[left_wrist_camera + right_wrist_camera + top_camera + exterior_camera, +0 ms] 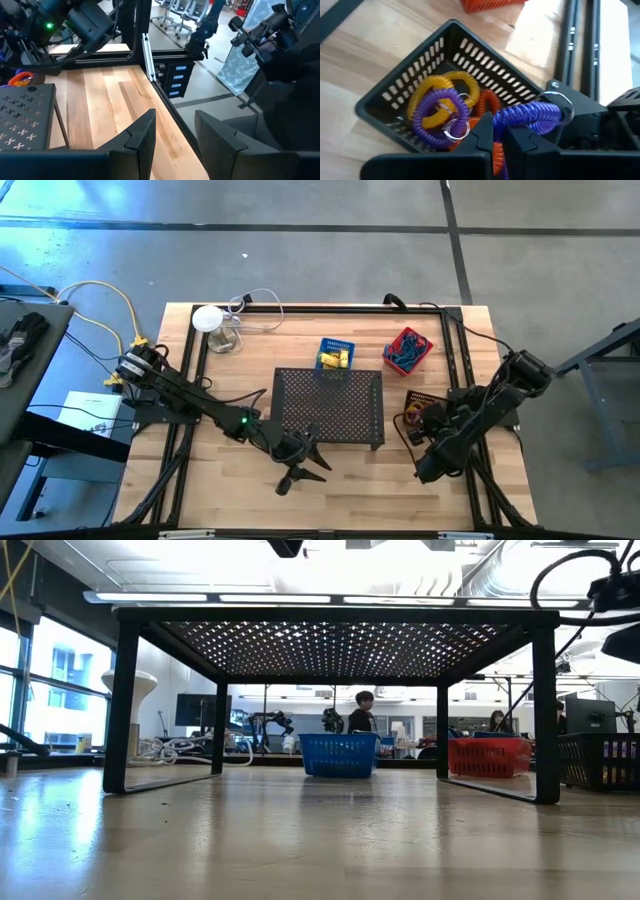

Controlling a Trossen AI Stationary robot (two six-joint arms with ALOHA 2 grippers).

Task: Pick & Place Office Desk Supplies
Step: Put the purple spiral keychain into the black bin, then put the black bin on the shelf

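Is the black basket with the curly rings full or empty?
Not empty. The black basket holds yellow, purple and orange curly rings, and the right tool is shut on a purple one.

Two dark, slim jointed arms trail black cables. A green light glows on the left arm (243,420). The left gripper (175,137) has angular, matte black wedge-shaped fingers.

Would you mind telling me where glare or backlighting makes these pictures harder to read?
Low view: bright ceiling lights and windows behind leave the black mesh stand nearly a silhouette, with sheen across the table. High view: pale glare on the floor at upper left. Right wrist view: a washed-out white patch beyond the black basket.
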